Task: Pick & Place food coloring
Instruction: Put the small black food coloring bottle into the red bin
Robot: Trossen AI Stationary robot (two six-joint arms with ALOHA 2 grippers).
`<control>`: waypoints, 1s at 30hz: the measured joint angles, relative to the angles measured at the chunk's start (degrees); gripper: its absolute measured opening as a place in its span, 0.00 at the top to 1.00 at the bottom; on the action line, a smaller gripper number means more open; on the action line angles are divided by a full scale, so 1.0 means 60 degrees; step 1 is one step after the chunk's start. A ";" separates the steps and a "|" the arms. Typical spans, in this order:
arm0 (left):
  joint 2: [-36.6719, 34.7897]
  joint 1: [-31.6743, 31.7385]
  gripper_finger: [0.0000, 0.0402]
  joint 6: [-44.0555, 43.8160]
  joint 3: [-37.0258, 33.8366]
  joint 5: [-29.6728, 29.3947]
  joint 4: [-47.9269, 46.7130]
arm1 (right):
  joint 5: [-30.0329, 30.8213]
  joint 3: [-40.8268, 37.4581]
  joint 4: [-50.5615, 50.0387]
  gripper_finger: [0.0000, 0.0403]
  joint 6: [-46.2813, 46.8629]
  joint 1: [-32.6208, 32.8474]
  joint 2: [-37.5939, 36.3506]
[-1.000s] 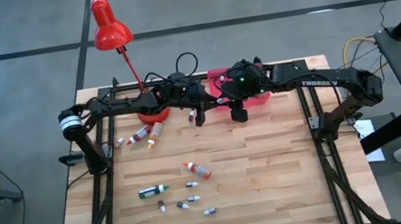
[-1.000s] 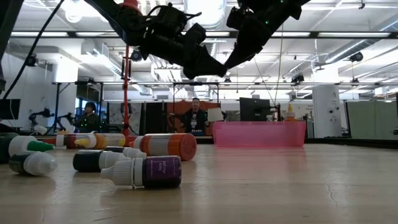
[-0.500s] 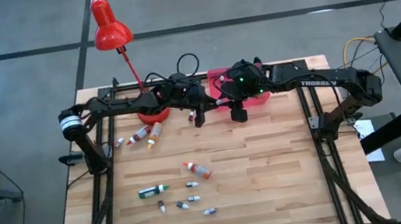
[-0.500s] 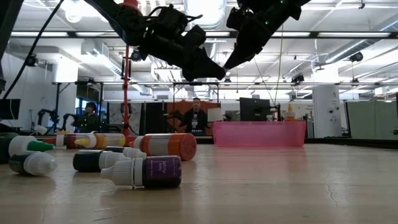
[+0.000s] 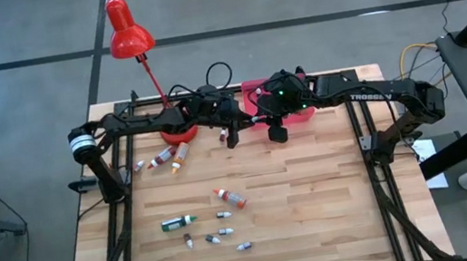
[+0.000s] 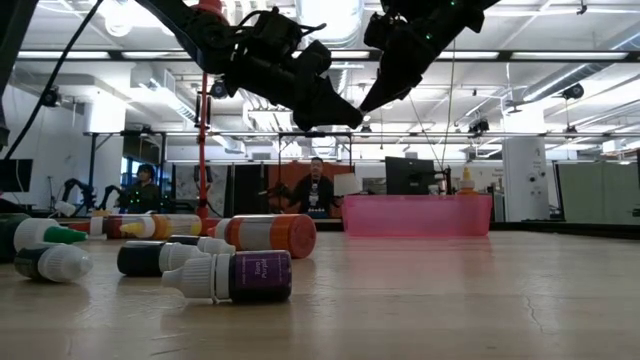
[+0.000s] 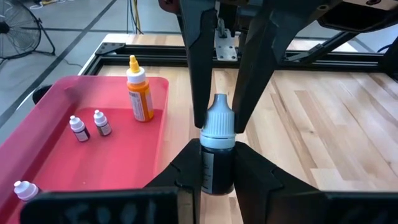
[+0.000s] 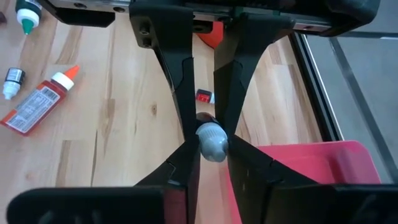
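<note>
A small dark food coloring bottle [image 7: 217, 163] with a whitish cap is held in the air between both grippers, beside the pink tray [image 7: 56, 155] at the table's far side. My left gripper [image 7: 217, 174] is shut on its body. My right gripper [image 8: 211, 148] meets it from the other side, shut on its cap. The two meet high above the table in the low view, left gripper [image 6: 348, 116] and right gripper [image 6: 370, 98]. In the tray an orange bottle [image 7: 139, 93] stands upright near small whitish-capped bottles [image 7: 89, 124]. My left gripper pinches the bottle's dark body [image 7: 214, 180] between its two fingers, coming from the table's left and slanting slightly down. The bottle is clear of the table, and its cap end sticks out beyond the fingertips. My right gripper pinches the whitish cap [image 8: 212, 139] between its fingertips, slanting down from the table's right. One finger [image 7: 199, 74] lies on each side of the cap [image 7: 219, 119].
Several more food coloring bottles lie on the wooden table: an orange-red one [image 5: 230, 198], a dark green one [image 5: 176, 222], small ones [image 5: 221, 235] and a group at the left [image 5: 167, 157]. A red desk lamp [image 5: 128, 31] stands at the far left.
My right gripper's fingers have drawn together onto the bottle's cap. Both arms have kept their place, and the bottle has stayed where it was.
</note>
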 joint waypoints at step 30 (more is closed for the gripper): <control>-0.0579 -0.0007 0.64 -0.0565 -0.0007 -0.1891 -0.4015 | 0.2328 0.0777 -0.2332 0.84 0.4437 -0.1545 0.0985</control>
